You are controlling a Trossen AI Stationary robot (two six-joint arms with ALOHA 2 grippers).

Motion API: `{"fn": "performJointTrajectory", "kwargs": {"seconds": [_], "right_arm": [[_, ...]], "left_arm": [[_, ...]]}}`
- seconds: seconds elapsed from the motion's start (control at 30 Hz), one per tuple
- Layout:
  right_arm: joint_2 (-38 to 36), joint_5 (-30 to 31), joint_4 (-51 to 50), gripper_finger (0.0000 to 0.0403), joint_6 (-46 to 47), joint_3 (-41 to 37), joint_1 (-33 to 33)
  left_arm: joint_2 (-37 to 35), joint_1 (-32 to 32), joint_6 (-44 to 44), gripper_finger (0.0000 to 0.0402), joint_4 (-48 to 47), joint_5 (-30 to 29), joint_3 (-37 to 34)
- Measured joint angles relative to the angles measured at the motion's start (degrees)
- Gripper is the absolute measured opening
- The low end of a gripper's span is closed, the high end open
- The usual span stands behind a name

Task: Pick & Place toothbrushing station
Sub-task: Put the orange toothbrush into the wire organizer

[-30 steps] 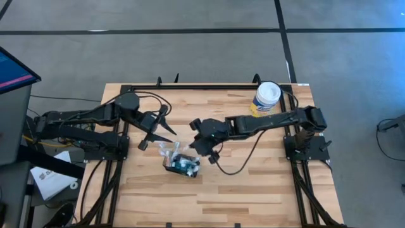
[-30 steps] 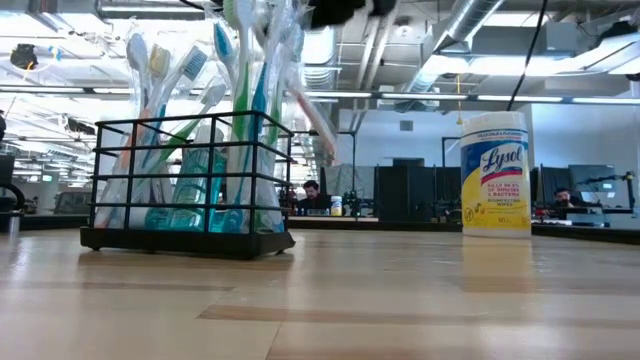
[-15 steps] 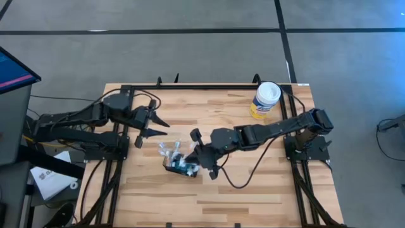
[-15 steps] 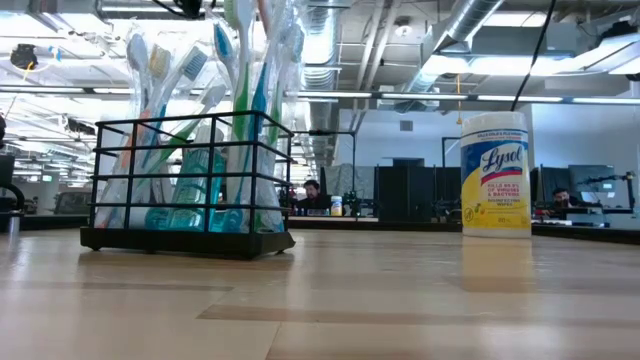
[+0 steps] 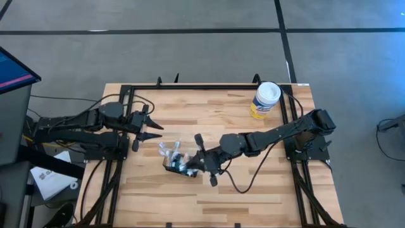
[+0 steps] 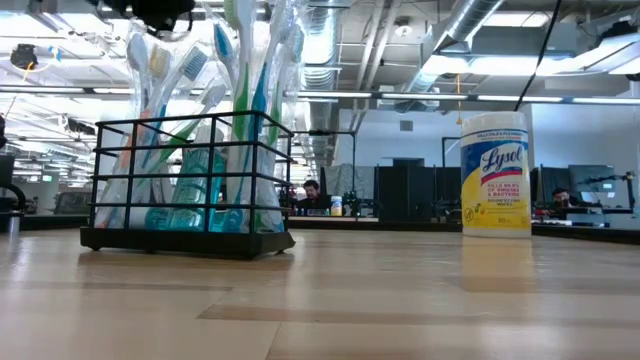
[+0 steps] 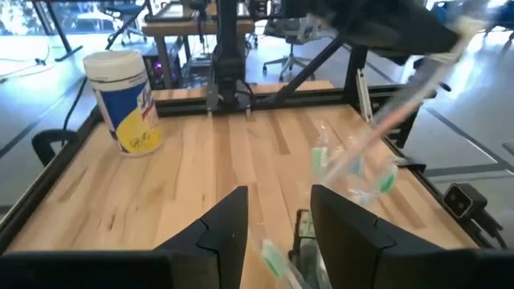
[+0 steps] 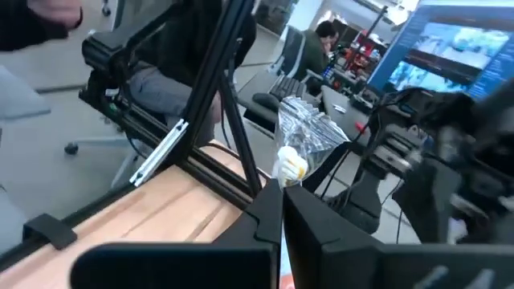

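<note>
Right gripper (image 5: 201,166), fingers pressed together, holds a wrapped toothbrush high above the toothbrushing station (image 5: 181,164) (black wire holder w/ wrapped brushes) at mid-table — left gripper (image 5: 150,130), fingers apart, hangs nearby, empty; wipes canister (image 5: 266,99) sits well apart.

what the views hide, crop or blur

in the high view the right gripper (image 5: 201,163) overlaps the toothbrushing station (image 5: 180,165), so contact with it cannot be told, and the station's contents are too small to sort. in the low view the toothbrushes (image 6: 215,60) run off the top edge, with a dark arm part (image 6: 150,10) cropped there too. in the left wrist view one toothbrush (image 7: 418,88) is smeared by blur, and the left gripper's fingers (image 7: 229,233) cover the station's lower part.
</note>
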Motion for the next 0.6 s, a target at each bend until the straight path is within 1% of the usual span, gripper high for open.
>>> {"fn": "performJointTrajectory", "kwargs": {"seconds": [0.13, 0.33, 0.43, 0.6], "right_arm": [[-1.02, 0.71, 5.98, 0.0, 3.72, -3.03, -0.07], [-1.83, 4.48, 6.9, 0.0, 9.74, -4.98, -0.74], [-1.81, 4.71, 7.02, 0.0, 11.98, -5.53, -1.35], [-1.79, 4.74, 12.29, 0.0, 14.75, -9.28, -2.0]], "left_arm": [[-4.18, -1.35, -1.25, 0.0131, 0.5, -1.17, -3.62], [-10.19, -2.67, -2.86, 0.0131, 1.19, -4.47, -8.0], [-12.41, -2.98, -3.45, 0.0131, 1.29, -5.32, -9.99], [-15.14, -2.99, -4.98, 0.0131, 1.48, -5.48, -12.74]]}}
